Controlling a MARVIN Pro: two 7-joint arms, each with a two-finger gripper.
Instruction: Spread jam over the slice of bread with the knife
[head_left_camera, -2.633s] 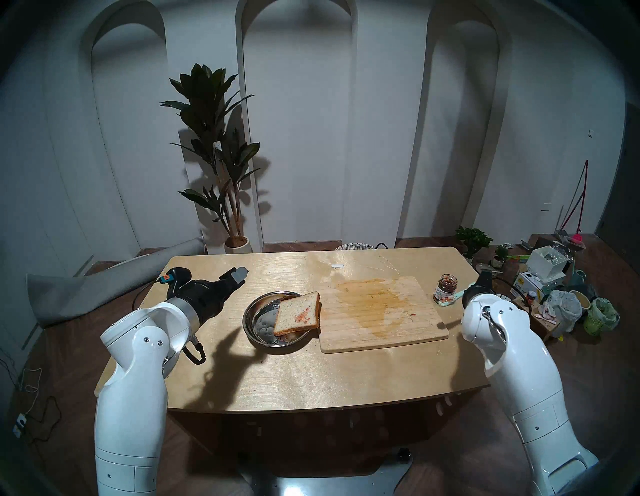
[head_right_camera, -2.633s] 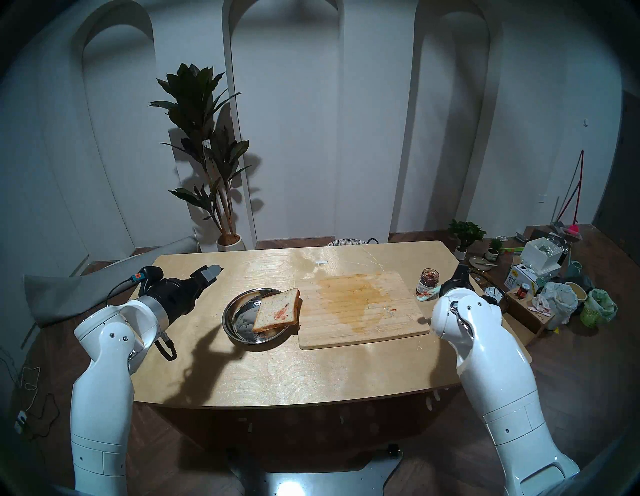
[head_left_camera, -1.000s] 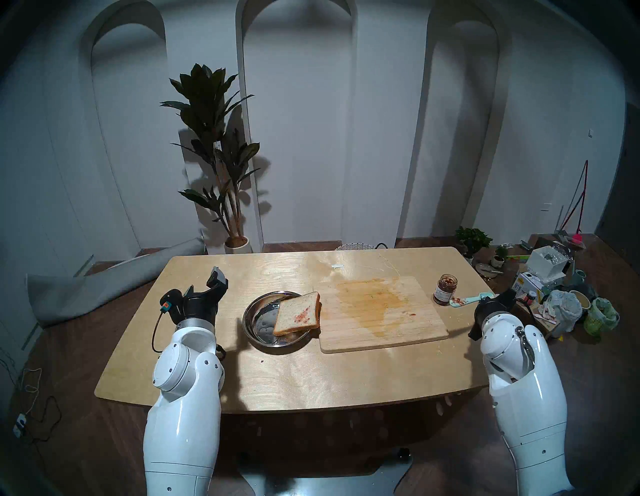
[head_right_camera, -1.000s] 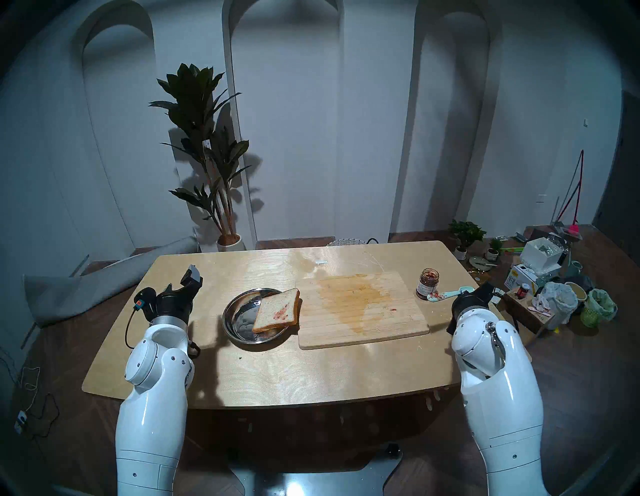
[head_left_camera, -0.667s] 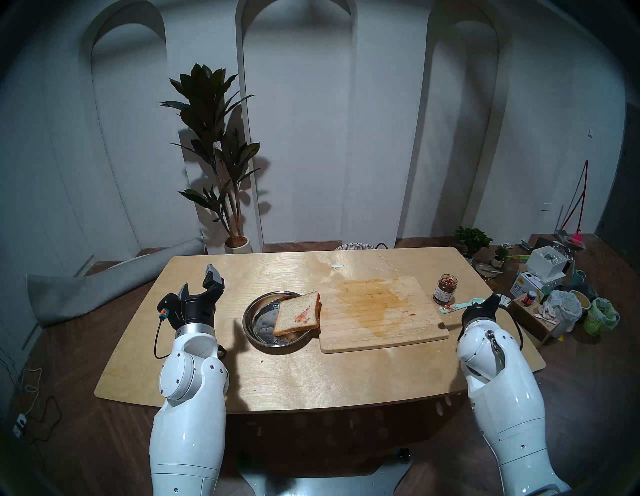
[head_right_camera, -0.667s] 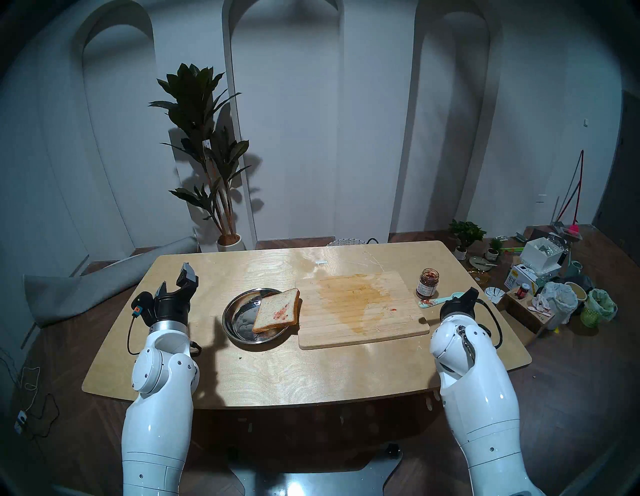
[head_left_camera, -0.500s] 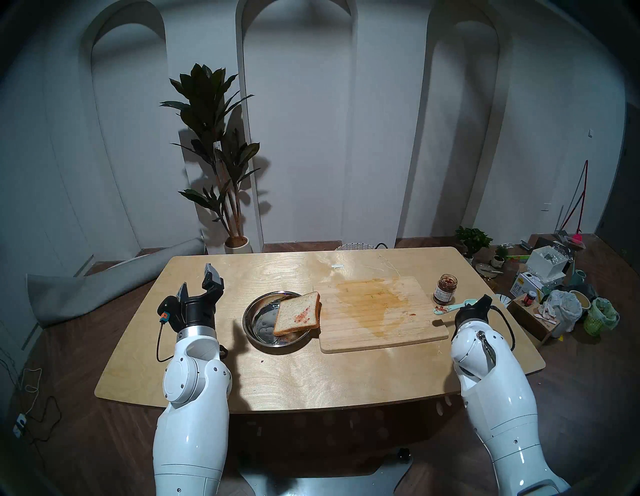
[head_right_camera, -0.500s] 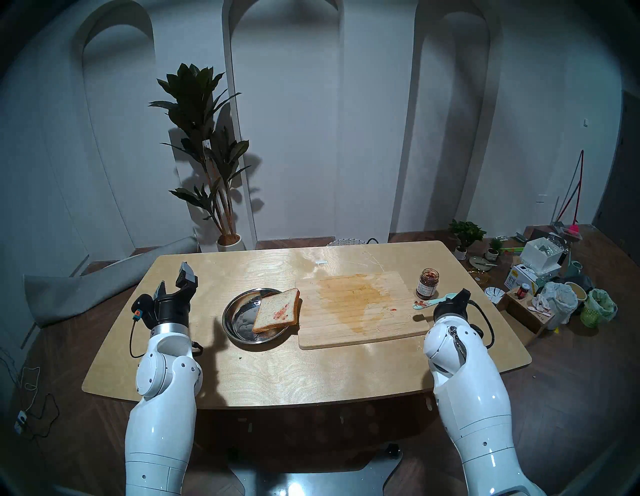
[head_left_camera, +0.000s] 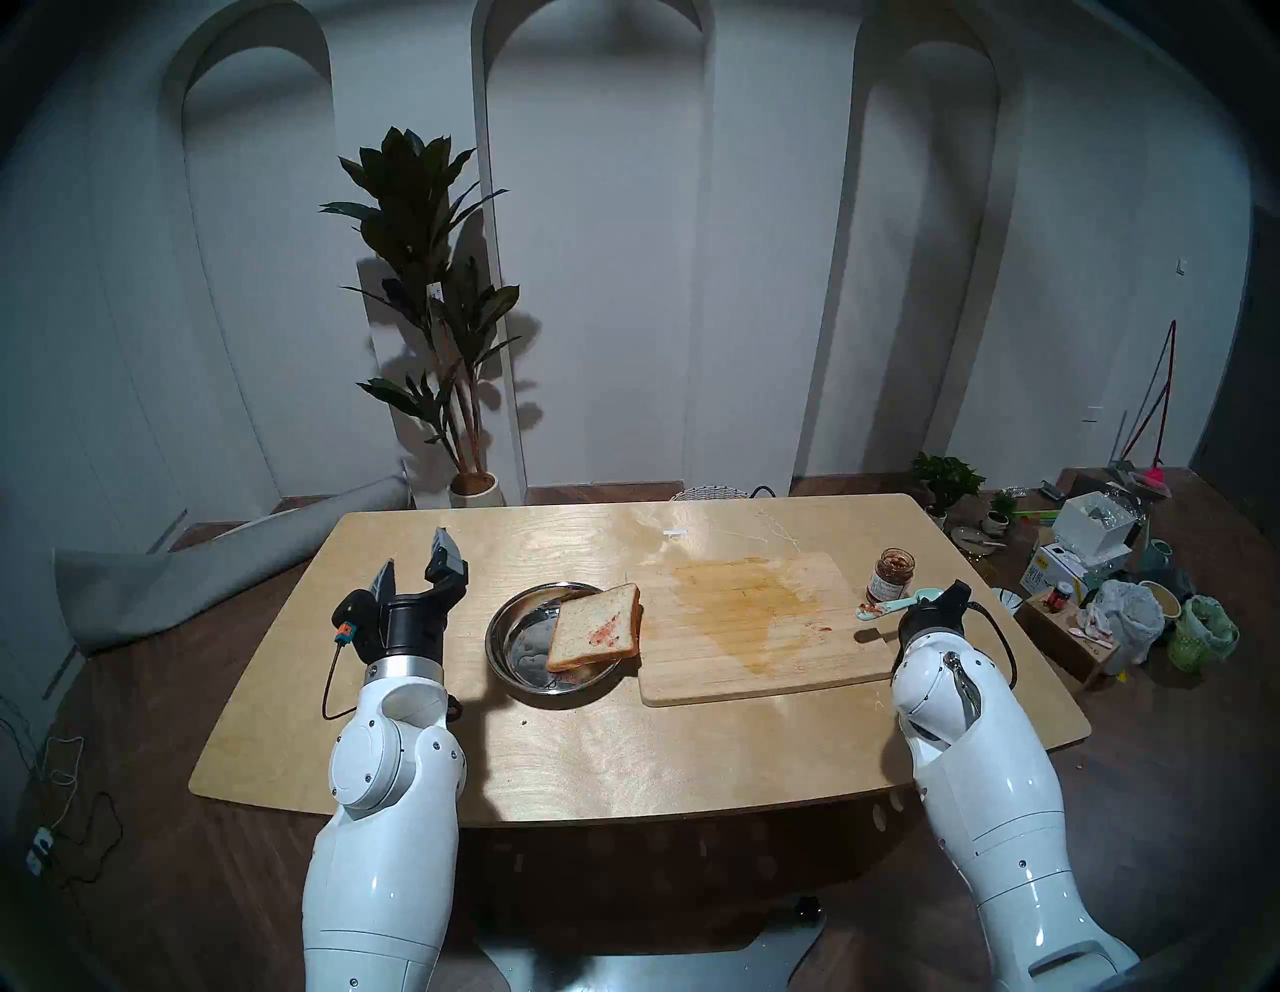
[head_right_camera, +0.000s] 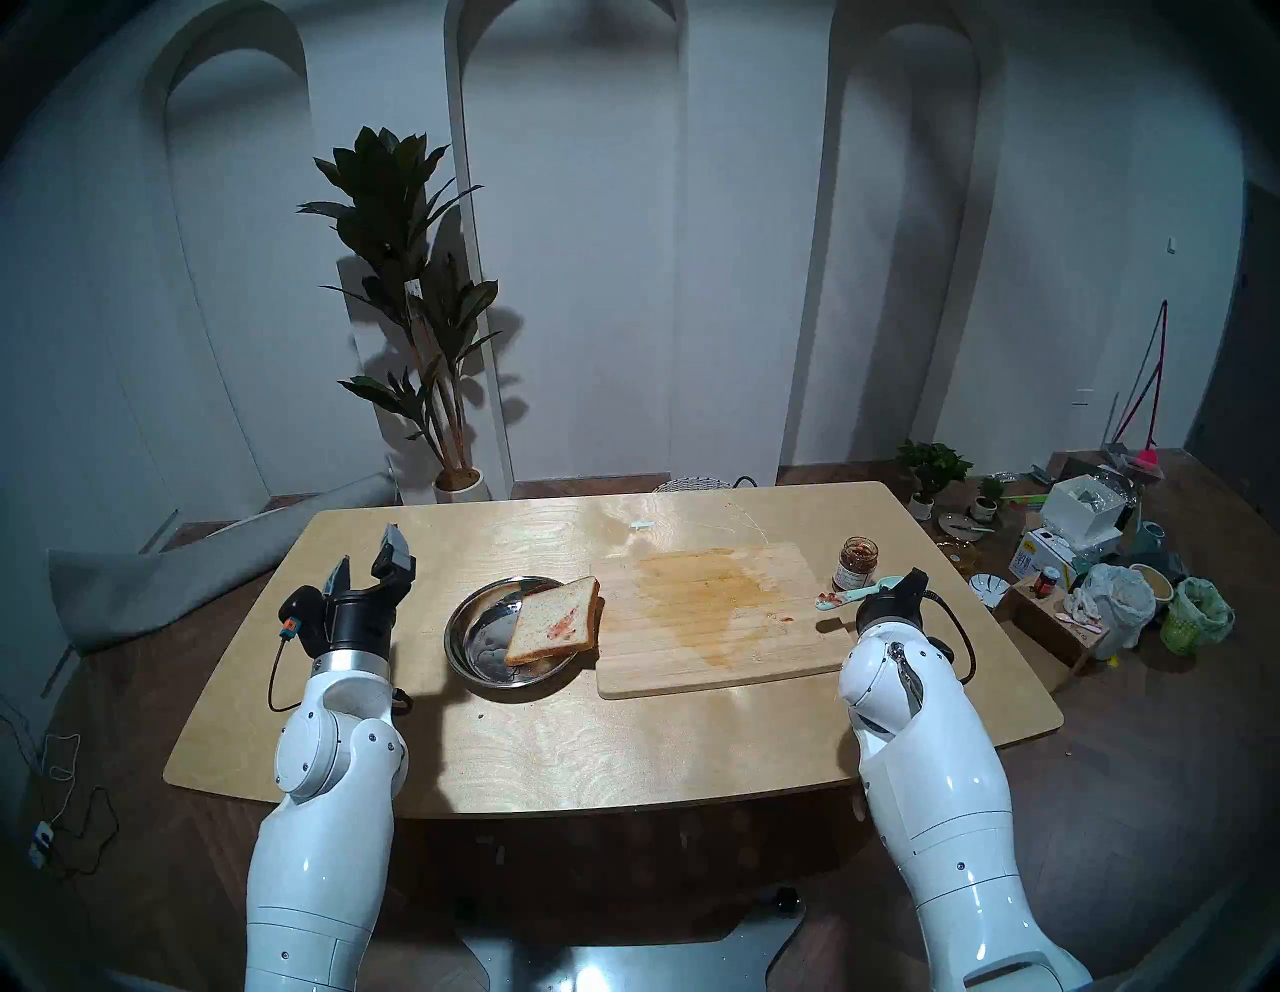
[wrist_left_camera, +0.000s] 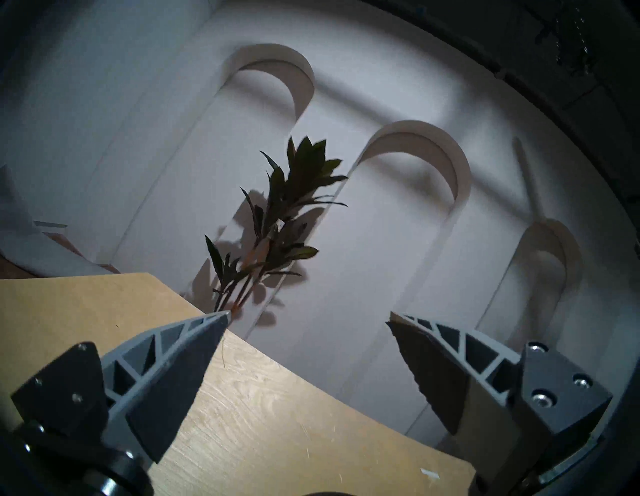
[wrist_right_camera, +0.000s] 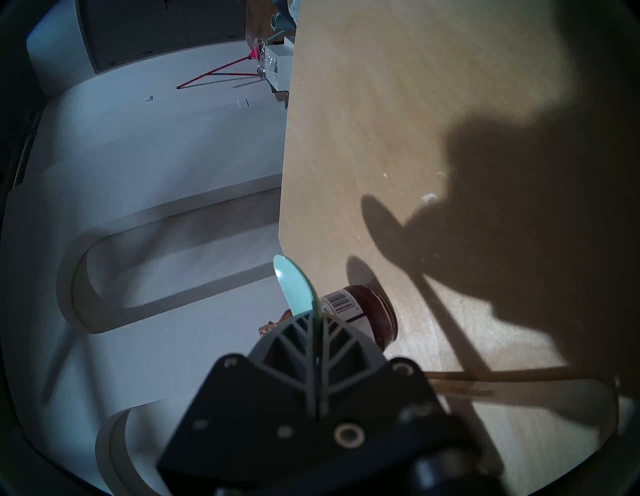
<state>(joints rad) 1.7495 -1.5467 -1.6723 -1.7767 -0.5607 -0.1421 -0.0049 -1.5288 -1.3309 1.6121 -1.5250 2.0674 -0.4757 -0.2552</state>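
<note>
The slice of bread (head_left_camera: 594, 627) (head_right_camera: 554, 627) lies tilted across the right rim of a round metal plate (head_left_camera: 514, 641), with a small red smear of jam at its middle. The jam jar (head_left_camera: 890, 575) (head_right_camera: 855, 562) (wrist_right_camera: 367, 311) stands open, right of the cutting board. My right gripper (head_left_camera: 931, 601) (wrist_right_camera: 317, 332) is shut on the mint-green knife (head_left_camera: 893, 604) (head_right_camera: 852, 594) (wrist_right_camera: 294, 287). The knife's jam-smeared end points left over the board's right edge, just in front of the jar. My left gripper (head_left_camera: 415, 561) (wrist_left_camera: 308, 318) stands open and empty, left of the plate.
A wooden cutting board (head_left_camera: 762, 658) with a brownish stain lies between the plate and the jar, on a pale wooden table (head_left_camera: 623, 755). Boxes, bags and pots (head_left_camera: 1122, 596) crowd the floor off the table's right end. A potted plant (head_left_camera: 436, 312) stands behind the table.
My right arm has lowered the knife beside the jar, near the board's right edge. The left arm has shifted slightly to the right, its gripper still open.
</note>
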